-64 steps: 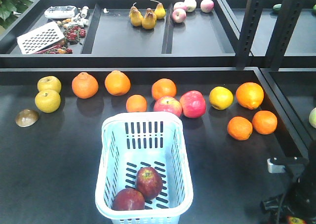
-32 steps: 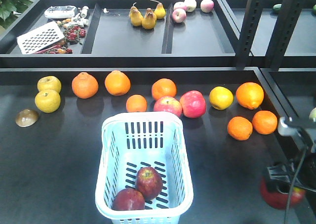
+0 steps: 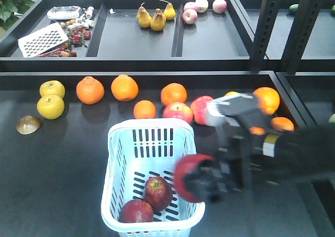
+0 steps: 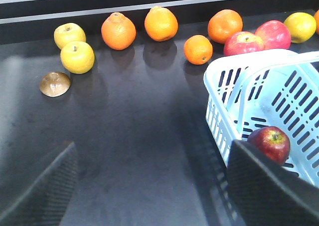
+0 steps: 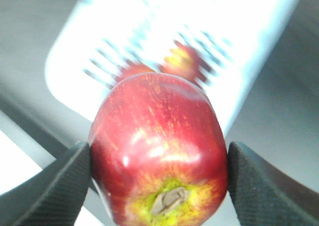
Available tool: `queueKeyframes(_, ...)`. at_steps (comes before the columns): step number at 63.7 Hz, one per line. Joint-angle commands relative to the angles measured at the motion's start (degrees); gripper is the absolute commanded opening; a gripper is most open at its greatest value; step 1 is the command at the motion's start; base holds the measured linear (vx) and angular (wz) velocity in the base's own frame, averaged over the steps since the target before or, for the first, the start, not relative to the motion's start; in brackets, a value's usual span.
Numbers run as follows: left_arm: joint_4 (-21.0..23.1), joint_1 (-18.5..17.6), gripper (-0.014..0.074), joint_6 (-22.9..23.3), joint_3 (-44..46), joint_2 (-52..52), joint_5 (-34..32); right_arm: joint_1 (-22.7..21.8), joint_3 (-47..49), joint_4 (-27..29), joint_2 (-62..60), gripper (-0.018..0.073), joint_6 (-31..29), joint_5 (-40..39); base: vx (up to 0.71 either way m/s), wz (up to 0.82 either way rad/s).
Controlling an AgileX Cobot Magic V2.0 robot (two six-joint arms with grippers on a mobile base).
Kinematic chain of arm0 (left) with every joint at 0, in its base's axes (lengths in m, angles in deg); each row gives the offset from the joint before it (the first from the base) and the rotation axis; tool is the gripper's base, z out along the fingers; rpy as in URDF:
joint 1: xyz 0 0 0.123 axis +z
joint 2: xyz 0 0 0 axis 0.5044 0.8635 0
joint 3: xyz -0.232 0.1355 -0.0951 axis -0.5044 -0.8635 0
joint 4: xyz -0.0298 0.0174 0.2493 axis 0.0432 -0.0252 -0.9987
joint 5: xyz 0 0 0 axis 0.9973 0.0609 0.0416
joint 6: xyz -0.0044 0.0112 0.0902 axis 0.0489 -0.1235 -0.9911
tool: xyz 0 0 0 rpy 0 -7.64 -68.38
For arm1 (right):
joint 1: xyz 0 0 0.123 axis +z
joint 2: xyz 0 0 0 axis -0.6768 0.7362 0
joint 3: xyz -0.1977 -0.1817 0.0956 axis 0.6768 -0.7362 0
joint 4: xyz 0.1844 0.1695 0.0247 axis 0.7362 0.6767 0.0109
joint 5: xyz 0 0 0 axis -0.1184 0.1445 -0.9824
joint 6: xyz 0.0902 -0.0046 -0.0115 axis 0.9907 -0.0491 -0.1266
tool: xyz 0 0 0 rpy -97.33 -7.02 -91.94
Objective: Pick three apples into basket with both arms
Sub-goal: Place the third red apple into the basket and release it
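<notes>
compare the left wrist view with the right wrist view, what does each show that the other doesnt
Only the left wrist view shows the oranges, yellow fruit and a brown half-round object on the dark table. Only the right wrist view shows the right gripper clamped on a dark-red apple. Both show the basket with apples inside.

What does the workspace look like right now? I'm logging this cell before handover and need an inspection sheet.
Surface: dark matte table, no spills seen.
Job's things: pale blue slotted plastic basket holds two dark-red apples; a third dark-red apple is in the right tool.
Clutter: oranges, yellow apples, pink-red apples, brown shell-like piece.
Grippers: right tool shut on the apple at the basket's right rim; left tool open, empty.
Cables: nothing seen.
Surroundings: rear trays with pears.
</notes>
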Motion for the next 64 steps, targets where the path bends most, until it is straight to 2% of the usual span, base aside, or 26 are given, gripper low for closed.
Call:
queueKeyframes(1, -0.1, 0.1, 0.059, 0.5, 1.4, 0.0, -3.6, 2.2, 5.0, -0.6, 3.5, 0.0183, -0.6, -4.5, 0.0, 0.0)
queueKeyframes(9, -0.1, 0.1, 0.059, 0.5, 1.4, 0.0, -3.6, 2.5, 8.5, -2.9, 9.6, 0.026, -0.7, -3.7, 0.0, 0.0)
queueKeyframes(17, -0.1, 0.1, 0.059, 0.5, 1.4, 0.0, -3.6, 2.5, 10.0, -4.9, 12.2, 0.0417, -1.0, -3.2, 0.0, 0.0)
queueKeyframes(24, -0.1, 0.1, 0.059, 0.5, 1.4, 0.0, -3.6, 2.5, 10.0, -5.4, 12.2, 0.059, -1.0, -4.7, 0.0, 0.0)
queueKeyframes(32, -0.1, 0.1, 0.059, 0.5, 1.4, 0.0, -3.6, 2.5, 10.0, -5.4, 12.1, 0.0711, -0.7, -5.0, 0.0, 0.0)
queueKeyframes(39, -0.1, 0.1, 0.059, 0.5, 1.4, 0.0, -3.6, 2.4, 10.0, -5.4, 12.0, 0.0725, -0.1, -4.6, 0.0, 0.0)
queueKeyframes(48, -0.1, 0.1, 0.059, 0.5, 1.4, 0.0, -3.6, 2.4, 10.0, -6.9, 10.4, 0.0699, 1.0, -3.5, 0.0, 0.0)
queueKeyframes(57, -0.1, 0.1, 0.059, 0.5, 1.4, 0.0, -3.6, 2.4, 10.0, -14.1, 6.5, 0.0652, 6.7, -0.4, 0.0, 0.0)
queueKeyframes(64, -0.1, 0.1, 0.059, 0.5, 1.4, 0.0, -3.6, 2.4, 9.9, -21.9, 3.0, 0.0624, 12.3, 3.1, 0.0, 0.0)
